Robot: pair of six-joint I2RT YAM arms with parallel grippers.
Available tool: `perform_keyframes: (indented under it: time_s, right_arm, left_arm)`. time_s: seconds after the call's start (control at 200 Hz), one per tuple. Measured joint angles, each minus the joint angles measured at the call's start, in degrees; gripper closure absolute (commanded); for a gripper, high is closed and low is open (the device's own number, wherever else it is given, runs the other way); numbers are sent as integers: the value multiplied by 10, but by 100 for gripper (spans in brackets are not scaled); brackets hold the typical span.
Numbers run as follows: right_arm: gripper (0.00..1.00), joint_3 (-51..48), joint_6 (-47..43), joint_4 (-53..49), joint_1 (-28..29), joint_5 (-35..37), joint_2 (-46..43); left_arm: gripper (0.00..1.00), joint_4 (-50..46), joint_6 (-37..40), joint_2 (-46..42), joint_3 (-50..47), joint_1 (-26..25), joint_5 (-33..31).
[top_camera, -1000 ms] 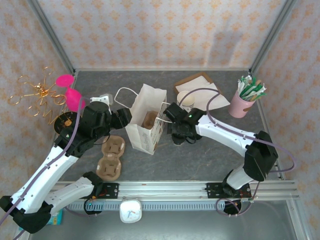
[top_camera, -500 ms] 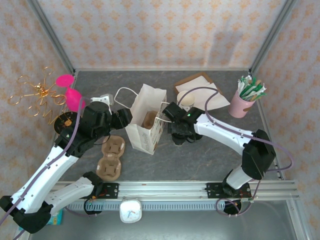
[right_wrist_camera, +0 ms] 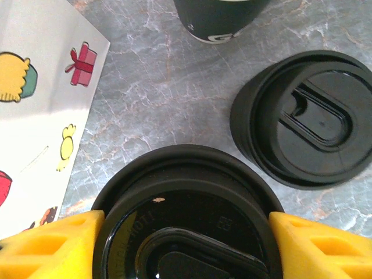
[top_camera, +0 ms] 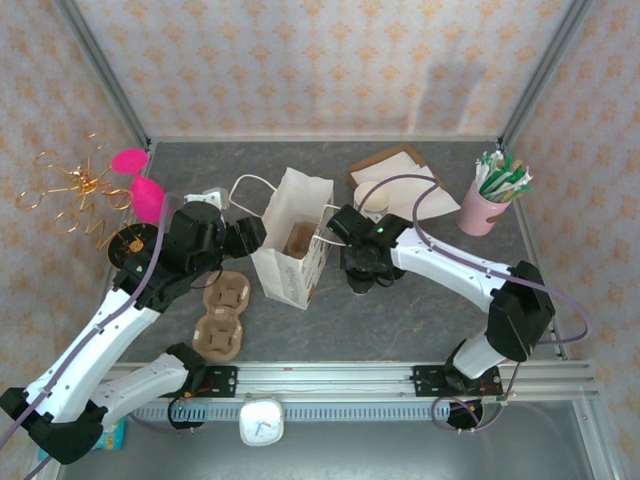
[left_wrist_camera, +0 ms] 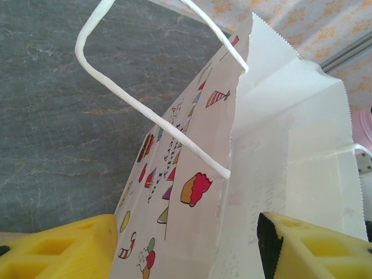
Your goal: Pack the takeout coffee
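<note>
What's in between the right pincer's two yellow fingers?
The black lid of the takeout coffee, seen from above in the right wrist view.

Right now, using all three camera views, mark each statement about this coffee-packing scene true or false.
1. The white paper bag stands upright with its mouth open. True.
2. The takeout coffee is inside the bag. False: it stands on the table beside the bag, between the right gripper fingers.
3. Another black lid sits close beside it. True.
4. The pink cup is empty. False: it holds green and white sticks.
</note>
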Motion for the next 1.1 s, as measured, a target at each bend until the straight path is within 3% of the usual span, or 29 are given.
perform_keyframes:
  time_s: [0.51, 0.776, 1.101]
  right_arm:
    - [36, 14, 22, -101, 0, -9, -146]
    - [37, 116, 41, -185, 0, 9, -189]
    - [39, 215, 37, -211, -2, 22, -189]
  left_arm:
    - [33, -7, 7, 15, 10, 8, 2]
    - [42, -34, 33, 35, 35, 12, 5]
    - [53, -62, 62, 52, 45, 12, 31]
